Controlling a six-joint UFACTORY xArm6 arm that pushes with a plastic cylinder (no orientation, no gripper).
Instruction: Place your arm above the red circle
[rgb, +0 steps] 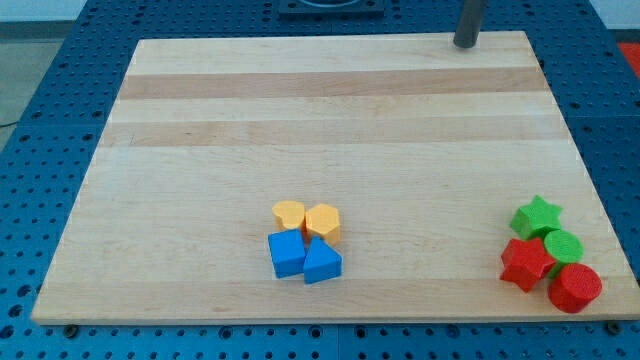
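The red circle (574, 288) is a short red cylinder at the view's bottom right, near the board's lower right corner. It touches a red star (526, 263) on its left and a green circle (562, 246) above it. A green star (536, 217) sits above those. My tip (465, 44) is at the view's top, at the board's far edge right of centre, far from the red circle and from every other block.
A second cluster lies at the bottom centre: a yellow heart (288, 214), a yellow hexagon (323, 221), a blue cube (287, 254) and a blue triangle (321, 262). The wooden board (300, 120) rests on a blue perforated table.
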